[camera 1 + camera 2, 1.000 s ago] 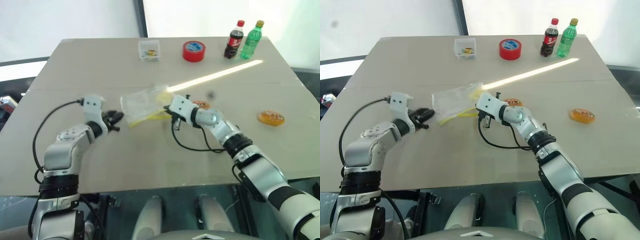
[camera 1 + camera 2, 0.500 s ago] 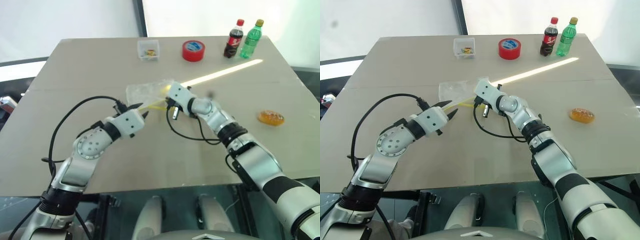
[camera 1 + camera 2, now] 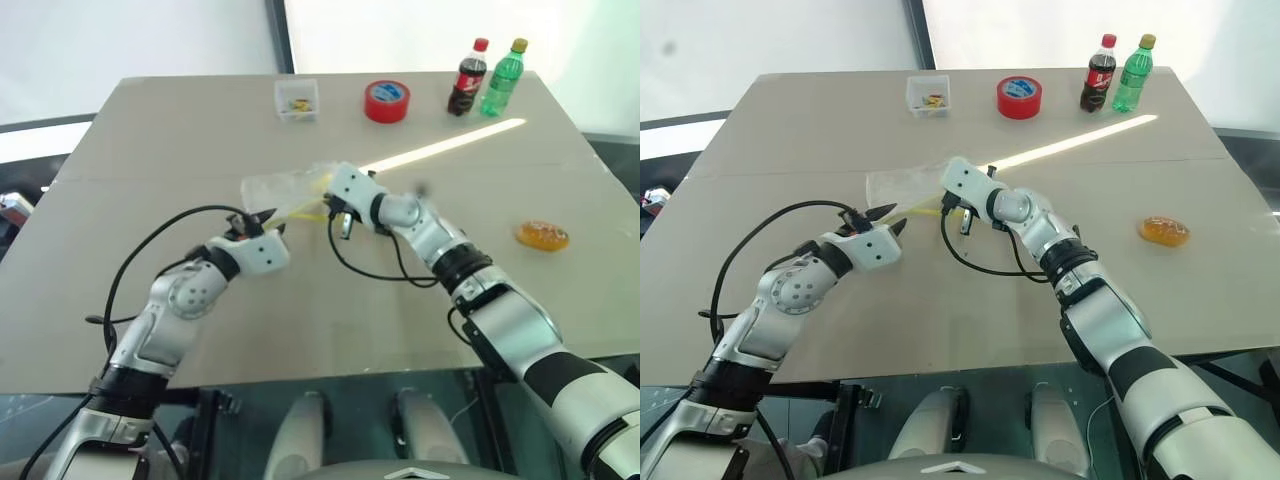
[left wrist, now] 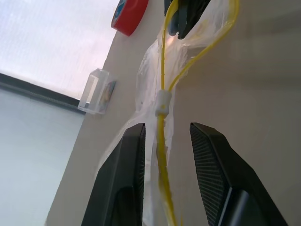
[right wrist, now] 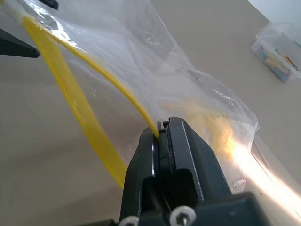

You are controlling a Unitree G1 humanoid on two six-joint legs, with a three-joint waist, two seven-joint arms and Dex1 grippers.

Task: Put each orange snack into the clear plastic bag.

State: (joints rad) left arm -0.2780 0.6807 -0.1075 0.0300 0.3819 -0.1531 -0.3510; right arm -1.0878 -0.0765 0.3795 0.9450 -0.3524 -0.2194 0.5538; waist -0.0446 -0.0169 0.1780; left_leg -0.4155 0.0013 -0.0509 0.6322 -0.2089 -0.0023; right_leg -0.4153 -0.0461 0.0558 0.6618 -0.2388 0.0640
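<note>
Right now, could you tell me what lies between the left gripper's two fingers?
In the left wrist view, the clear plastic bag's yellow strip runs between the left gripper's open fingers; contact is unclear.

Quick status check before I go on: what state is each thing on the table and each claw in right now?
clear plastic bag: lifted at its yellow edge, mouth slightly parted.
right claw: shut on the bag's yellow strip.
left claw: open, fingers either side of the yellow strip.
orange snack: lying on the table, outside the bag.
red tape roll: lying flat.
cola bottle: upright, capped.
green bottle: upright, capped.
small clear box: sitting upright.
</note>
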